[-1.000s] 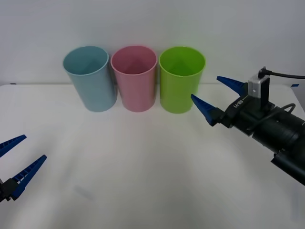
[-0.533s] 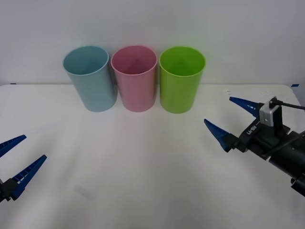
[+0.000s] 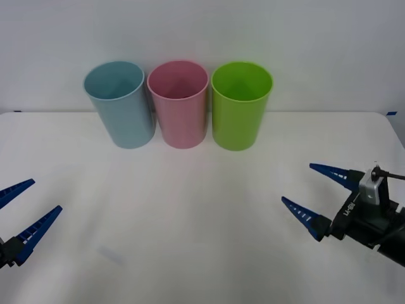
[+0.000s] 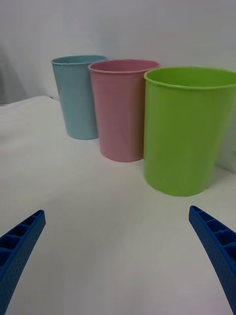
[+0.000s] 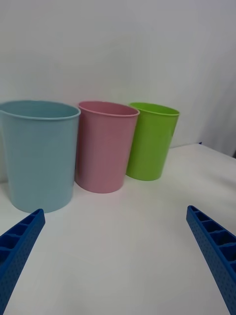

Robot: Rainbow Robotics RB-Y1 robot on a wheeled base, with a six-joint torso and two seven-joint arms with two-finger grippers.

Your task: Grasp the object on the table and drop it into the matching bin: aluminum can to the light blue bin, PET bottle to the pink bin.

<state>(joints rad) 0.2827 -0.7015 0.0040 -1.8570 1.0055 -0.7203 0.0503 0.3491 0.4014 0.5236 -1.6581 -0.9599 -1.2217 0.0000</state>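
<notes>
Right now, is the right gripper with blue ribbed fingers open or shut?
Open. In the front view the right gripper hangs over the white table with its two fingers spread wide apart, nothing between them.

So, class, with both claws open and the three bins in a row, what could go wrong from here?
1. The pink bin stands tight between the light blue bin and the lime green bin, so a slightly off drop could land in a neighbour.
2. The lime green bin is nearest the open right claw; reaching past it to the pink bin might knock it.
The left claw waits open at the near left.
</notes>
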